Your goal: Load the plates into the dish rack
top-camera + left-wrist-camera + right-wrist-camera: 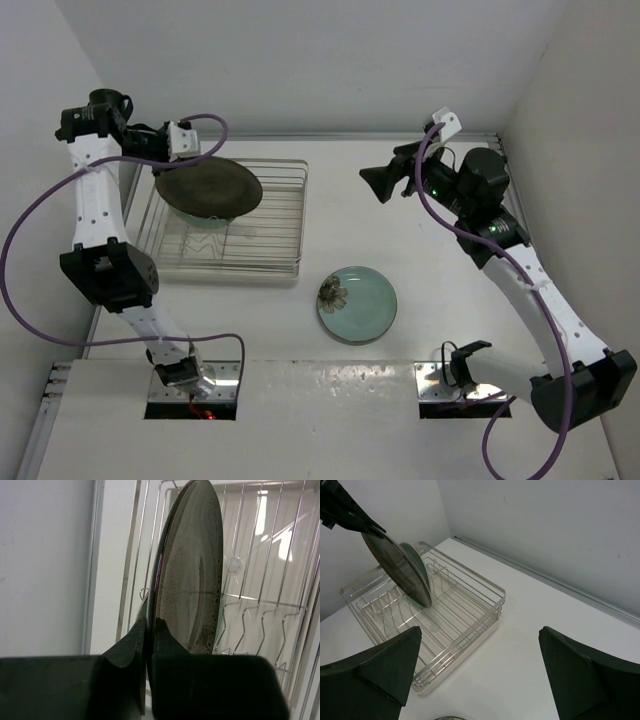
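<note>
My left gripper (172, 160) is shut on the rim of the dark brown plate (208, 187) and holds it tilted over the left part of the dish rack (280, 262). In the left wrist view the brown plate (192, 575) stands edge-on between my fingers (131, 645). A mint-green plate (200, 216) stands in the rack just behind the brown one, mostly hidden; its edge shows in the right wrist view (417, 560). Another mint-green plate (357, 304) with a dark flower mark lies flat on the table. My right gripper (380, 183) is open and empty, raised to the right of the rack.
The rack (470, 615) sits at the back left, close to the left wall (40, 90). Upright wire dividers (260, 625) show inside it. The back wall (545, 525) runs just behind. White table (420, 250) lies between the rack and the right arm.
</note>
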`<move>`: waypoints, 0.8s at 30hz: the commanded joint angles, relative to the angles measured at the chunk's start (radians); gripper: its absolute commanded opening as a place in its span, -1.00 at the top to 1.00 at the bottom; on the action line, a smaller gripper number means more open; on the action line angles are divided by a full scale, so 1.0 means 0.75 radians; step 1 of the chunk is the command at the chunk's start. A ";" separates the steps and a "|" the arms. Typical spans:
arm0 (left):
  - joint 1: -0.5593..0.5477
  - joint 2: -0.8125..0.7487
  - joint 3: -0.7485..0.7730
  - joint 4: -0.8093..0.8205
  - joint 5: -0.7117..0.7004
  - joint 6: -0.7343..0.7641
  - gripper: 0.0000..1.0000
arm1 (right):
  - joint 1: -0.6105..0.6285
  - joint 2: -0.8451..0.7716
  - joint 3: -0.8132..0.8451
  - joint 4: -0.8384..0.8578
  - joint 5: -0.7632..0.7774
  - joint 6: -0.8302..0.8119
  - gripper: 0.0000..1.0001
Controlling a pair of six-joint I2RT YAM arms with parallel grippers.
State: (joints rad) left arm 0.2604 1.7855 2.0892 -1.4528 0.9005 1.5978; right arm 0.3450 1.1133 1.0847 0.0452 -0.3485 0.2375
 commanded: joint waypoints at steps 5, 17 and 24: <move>-0.055 -0.074 0.082 0.199 -0.102 0.261 1.00 | 0.008 -0.024 0.057 0.067 0.002 0.002 -0.98; -0.030 -0.019 -0.104 0.213 -0.147 0.275 0.98 | 0.012 -0.065 0.024 0.054 0.023 -0.020 -0.98; 0.019 -0.006 -0.159 0.386 -0.149 0.132 0.66 | 0.012 -0.057 0.022 0.046 0.033 -0.028 -0.98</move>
State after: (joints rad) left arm 0.2646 1.7828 1.9770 -1.4006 0.7692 1.6714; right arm 0.3496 1.0828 1.0855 0.0460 -0.3363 0.2291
